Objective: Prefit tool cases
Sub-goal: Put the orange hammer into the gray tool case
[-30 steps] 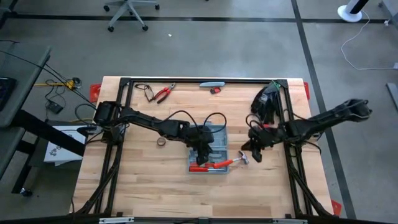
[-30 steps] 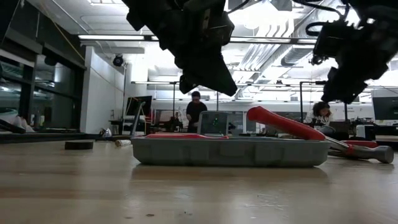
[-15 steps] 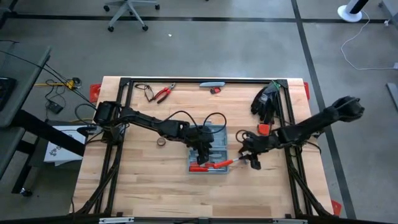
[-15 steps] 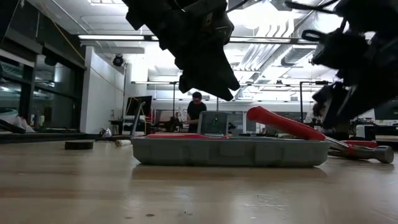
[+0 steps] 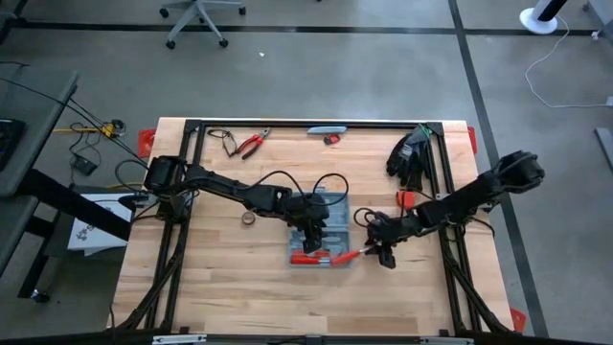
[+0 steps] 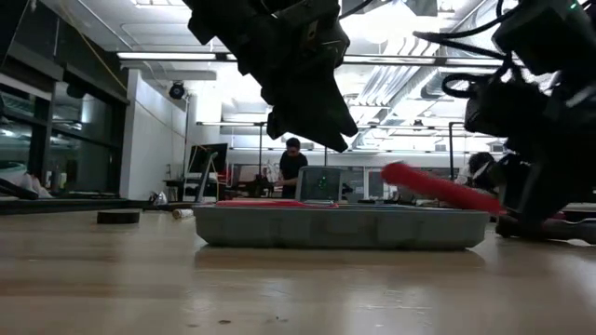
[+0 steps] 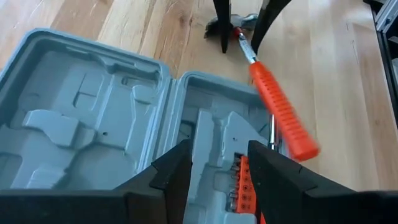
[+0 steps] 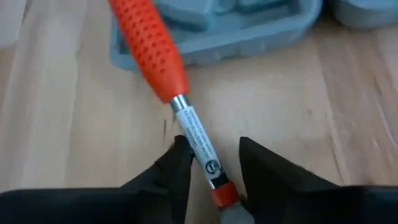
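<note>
The tool case point(image 5: 321, 235) lies open on the table, its grey moulded inside point(image 7: 93, 118) facing up. A red bit holder point(image 7: 242, 183) sits in one slot. My left gripper point(image 7: 217, 146) hangs open just above the case, touching nothing. A red-handled hammer point(image 7: 283, 115) leans with its handle on the case's right rim and its head end down by the table. My right gripper point(image 8: 212, 140) stands open at the case's right, its fingers on either side of the hammer's metal shaft. My right gripper straddles the hammer's bare metal shaft point(image 8: 198, 140), between the red grip and the head. It comes slanting down from the table's right, along the shaft. One finger point(image 8: 177, 163) lies against the shaft; the other stands apart from it.
Red-handled pliers point(image 5: 251, 144) and a black cable lie at the far left. A grey-blue bar point(image 5: 326, 128) and a small red piece point(image 5: 331, 139) lie at the far edge. A black bundle point(image 5: 407, 155) sits far right, a tape roll point(image 5: 248, 218) left of the case.
My right gripper has come down and toward the table's left, from above the hammer's head down onto its shaft. The hammer's red handle has shifted a little on the case's rim and shows blurred now.
</note>
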Controlling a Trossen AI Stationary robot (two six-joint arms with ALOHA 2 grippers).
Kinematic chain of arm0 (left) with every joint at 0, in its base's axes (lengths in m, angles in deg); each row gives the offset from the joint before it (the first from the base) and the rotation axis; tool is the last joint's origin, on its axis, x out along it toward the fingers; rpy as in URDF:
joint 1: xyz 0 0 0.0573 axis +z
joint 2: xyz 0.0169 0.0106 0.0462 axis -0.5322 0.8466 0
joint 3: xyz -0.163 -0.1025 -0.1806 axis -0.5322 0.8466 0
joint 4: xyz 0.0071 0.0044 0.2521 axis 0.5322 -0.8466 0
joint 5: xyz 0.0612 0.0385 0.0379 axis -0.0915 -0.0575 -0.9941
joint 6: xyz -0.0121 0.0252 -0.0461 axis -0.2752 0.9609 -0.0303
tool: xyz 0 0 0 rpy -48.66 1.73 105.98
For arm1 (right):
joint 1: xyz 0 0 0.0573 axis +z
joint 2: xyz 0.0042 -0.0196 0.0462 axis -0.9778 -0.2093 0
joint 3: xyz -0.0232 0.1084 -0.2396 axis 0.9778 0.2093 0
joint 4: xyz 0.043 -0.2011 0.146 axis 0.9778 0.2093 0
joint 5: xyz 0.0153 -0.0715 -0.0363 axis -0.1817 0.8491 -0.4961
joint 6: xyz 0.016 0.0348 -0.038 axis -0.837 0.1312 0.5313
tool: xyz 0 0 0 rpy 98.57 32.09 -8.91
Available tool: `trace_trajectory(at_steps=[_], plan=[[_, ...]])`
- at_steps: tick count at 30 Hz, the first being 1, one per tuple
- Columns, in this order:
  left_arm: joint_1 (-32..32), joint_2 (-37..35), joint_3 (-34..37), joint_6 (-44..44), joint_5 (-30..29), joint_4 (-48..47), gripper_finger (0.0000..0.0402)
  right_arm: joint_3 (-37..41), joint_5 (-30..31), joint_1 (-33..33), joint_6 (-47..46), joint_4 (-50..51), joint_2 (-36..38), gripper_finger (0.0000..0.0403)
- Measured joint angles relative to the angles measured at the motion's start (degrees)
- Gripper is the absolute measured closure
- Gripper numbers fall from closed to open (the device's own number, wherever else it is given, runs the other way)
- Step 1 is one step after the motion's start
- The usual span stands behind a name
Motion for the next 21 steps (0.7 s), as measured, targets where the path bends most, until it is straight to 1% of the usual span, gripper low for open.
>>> trace_trajectory(at_steps=[2, 4, 5, 10, 13, 16, 21], plan=[[0.0, 0.0, 0.0, 0.0, 0.0, 0.0, 0.0252, 0.0, 0.09, -0.38, -3.77, -0.18, -0.02, 0.0315], [0.0, 0.0, 0.0, -0.02, 0.0, 0.0, 0.0252, 0.08, -0.24, -0.81, -7.87, -0.08, 0.23, 0.0363], [0.0, 0.0, 0.0, -0.02, 0.0, 0.0, 0.0252, 0.1, -0.57, -1.04, -10.3, 0.04, 0.31, 0.0377], [0.0, 0.0, 0.0, -0.09, 0.03, 0.02, 0.0252, 0.24, -1.86, -2.48, -19.57, -1.41, 0.27, 0.0378], [0.0, -0.57, 0.04, 0.02, 0.04, -0.15, 0.0252, 0.44, -4.62, -3.25, -20.1, -4.8, 0.45, 0.038], [0.2, -2.28, 0.04, 0.86, -0.17, -0.08, 0.0252, 0.41, -8.12, -4.69, -19.24, -9.28, 2.3, 0.038], [1.73, -6.95, 0.04, 3.76, -2.97, 0.04, 0.0252, 0.35, -9.04, -7.91, -18.52, -10.77, 6.96, 0.038]])
